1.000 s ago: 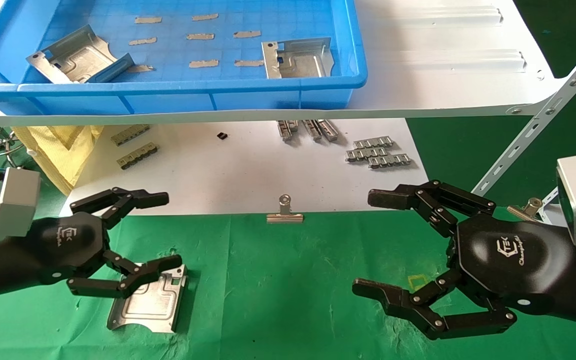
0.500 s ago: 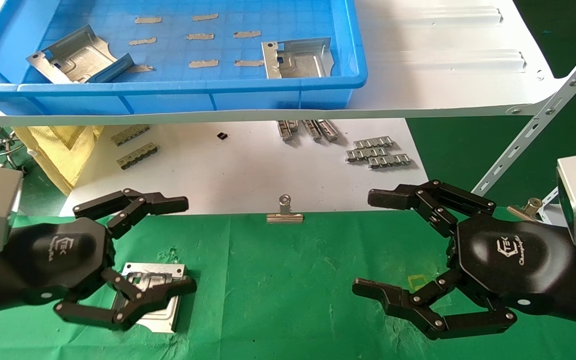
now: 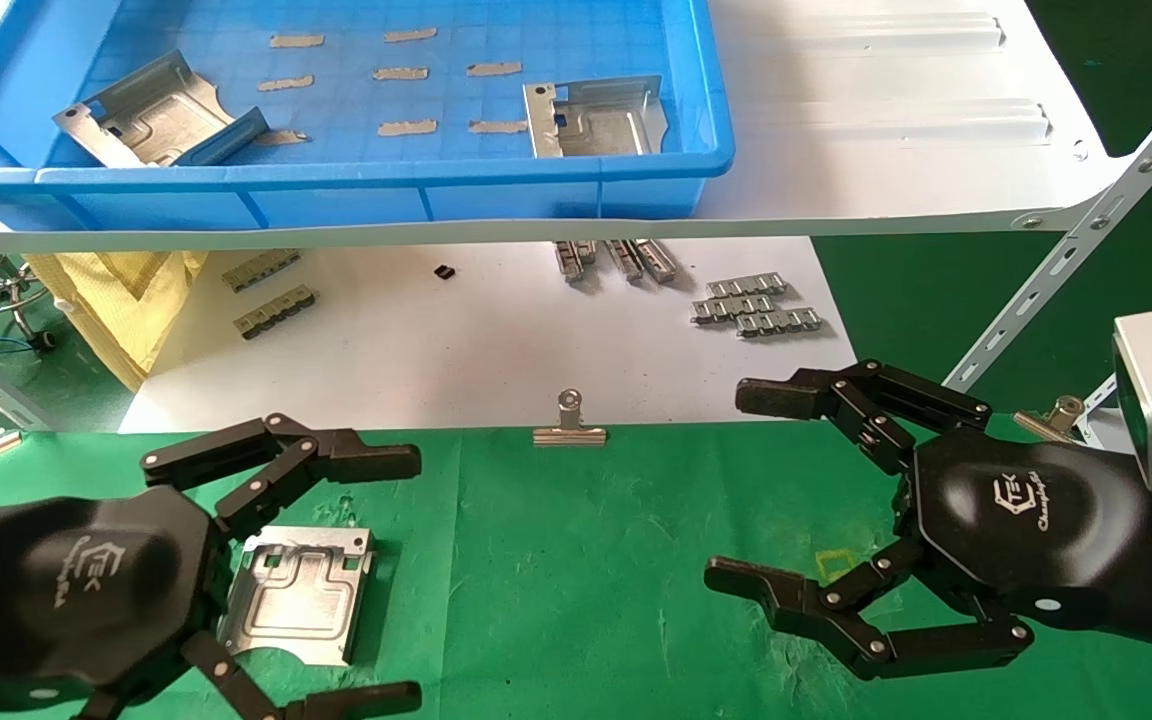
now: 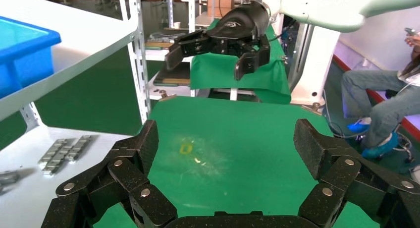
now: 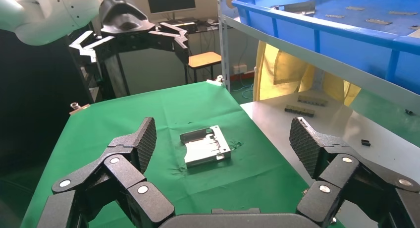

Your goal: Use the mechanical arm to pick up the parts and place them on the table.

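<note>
Now green table (image 3: 576,560) under a white shelf (image 3: 886,180), one part (image 3: 298,595) lying flat, left hand (image 3: 336,575) spread wide above it, right hand (image 3: 751,490) wide too, holding nothing

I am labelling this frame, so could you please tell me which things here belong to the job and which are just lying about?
Job:
- part on the cloth
- two parts in the blue bin
- green table
- left hand, open
- right hand, open

Lying about:
- binder clip
- linked metal strips
- yellow cloth

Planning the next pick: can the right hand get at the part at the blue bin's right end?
Probably yes: the right hand hovers open over the green table, and that part lies uncovered in the open-topped blue bin.
</note>
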Robot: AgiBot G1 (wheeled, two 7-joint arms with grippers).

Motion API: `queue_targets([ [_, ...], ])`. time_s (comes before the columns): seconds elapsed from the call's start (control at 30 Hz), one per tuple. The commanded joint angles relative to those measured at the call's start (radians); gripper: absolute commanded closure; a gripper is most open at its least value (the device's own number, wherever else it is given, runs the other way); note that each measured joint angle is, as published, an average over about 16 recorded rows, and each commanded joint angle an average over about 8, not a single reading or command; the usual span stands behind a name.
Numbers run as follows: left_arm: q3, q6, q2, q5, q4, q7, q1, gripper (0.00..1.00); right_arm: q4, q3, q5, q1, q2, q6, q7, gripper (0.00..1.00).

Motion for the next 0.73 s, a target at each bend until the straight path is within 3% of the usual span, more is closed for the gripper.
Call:
queue_targets([
  [0.03,-0.010,-0.002,-0.003,-0.004,-0.027,-0.012,0.009,0.00,0.000,0.000,0.000,0.000,0.000,0.000,0.000,0.00],
  [0.73,0.002,-0.001,0.000,0.000,0.005,0.000,-0.001,0.00,0.000,0.000,0.000,0.000,0.000,0.000,0.000,0.00],
])
